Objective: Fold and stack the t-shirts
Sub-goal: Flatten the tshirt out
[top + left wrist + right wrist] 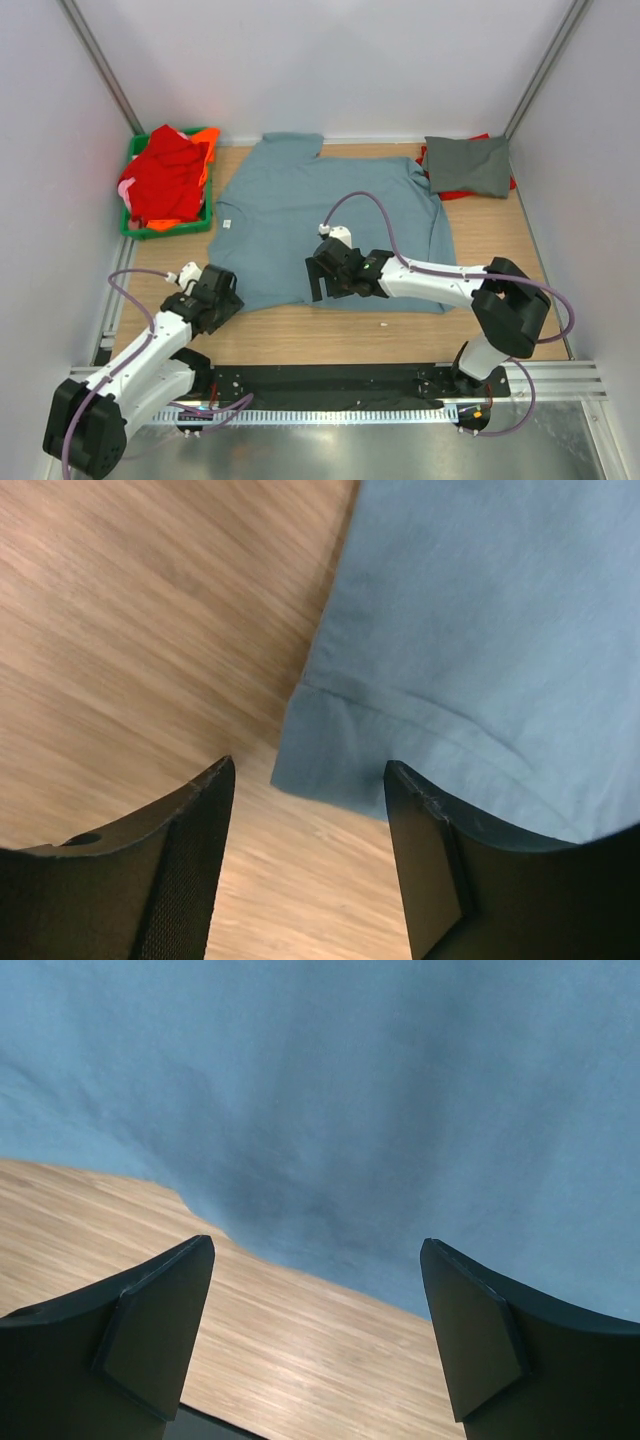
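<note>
Blue-grey t-shirt lies flat, longest 9-to-3, sleeve toward 11 o'clock (collar unclear); my left gripper and right gripper gape, clamping nothing.

One blue-grey t-shirt, one darker grey t-shirt, one green crate, red t-shirts uncountable.

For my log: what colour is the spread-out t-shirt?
The spread-out t-shirt is dusty blue-grey, clearest in the top external view.

Blue-grey t-shirt spread flat at centre; dark grey t-shirt folded far right; red-orange t-shirts heaped far left.
</note>
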### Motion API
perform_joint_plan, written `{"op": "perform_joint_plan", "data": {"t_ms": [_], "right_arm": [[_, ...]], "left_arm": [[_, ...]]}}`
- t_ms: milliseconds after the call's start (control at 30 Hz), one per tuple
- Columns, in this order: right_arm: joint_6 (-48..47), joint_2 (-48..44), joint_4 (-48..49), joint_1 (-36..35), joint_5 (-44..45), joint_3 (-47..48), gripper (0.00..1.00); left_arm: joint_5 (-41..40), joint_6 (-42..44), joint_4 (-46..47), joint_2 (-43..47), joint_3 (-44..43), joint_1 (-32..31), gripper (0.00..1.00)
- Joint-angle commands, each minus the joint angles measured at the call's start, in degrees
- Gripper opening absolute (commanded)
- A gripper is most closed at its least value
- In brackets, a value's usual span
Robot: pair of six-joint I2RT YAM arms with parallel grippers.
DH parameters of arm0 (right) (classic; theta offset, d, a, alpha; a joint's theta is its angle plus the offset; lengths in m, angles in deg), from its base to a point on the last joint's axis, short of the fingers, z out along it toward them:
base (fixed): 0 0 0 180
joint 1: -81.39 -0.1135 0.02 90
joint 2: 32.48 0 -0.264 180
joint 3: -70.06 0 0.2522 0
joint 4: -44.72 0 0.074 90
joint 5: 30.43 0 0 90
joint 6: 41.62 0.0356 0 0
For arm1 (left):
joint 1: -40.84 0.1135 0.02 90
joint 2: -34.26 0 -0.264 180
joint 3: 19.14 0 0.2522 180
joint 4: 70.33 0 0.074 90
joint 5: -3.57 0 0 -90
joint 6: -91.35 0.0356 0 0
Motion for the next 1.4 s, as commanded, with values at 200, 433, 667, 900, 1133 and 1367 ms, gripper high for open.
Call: {"op": "perform_joint_plan", "data": {"t_ms": [200, 433, 667, 900, 1133, 1367], "right_arm": [[-0.9, -6.6, 0.2, -0.1, 0.6, -2.0, 0.91], [-0.5, -8.1, -0.2, -0.1, 0.6, -3.6, 0.91], [0.2, -11.0, -3.0, -0.1, 2.8, -3.8, 0.91], [-0.7, -10.2, -6.8, 0.1, 4.3, 1.0, 0.92], [-2.0, -12.7, -7.3, -0.4, -4.5, 3.5, 0.92], [-2.0, -6.4, -5.4, -6.2, -6.3, 9.8, 0.88]], "left_arm": [[-6.2, -0.2, 7.7, -2.1, 0.0, -0.2, 0.49], [-7.6, 3.0, 9.1, -3.9, -2.8, -0.2, 0.0], [-9.4, 11.6, -4.2, -6.5, -23.5, -1.7, 0.0], [-5.2, 20.5, -8.7, -35.1, -48.5, -1.4, 0.46], [4.1, 22.7, -14.2, -54.9, -64.3, 1.3, 0.89], [0.4, 23.9, -17.0, -35.3, -59.3, 2.2, 0.95]]}}
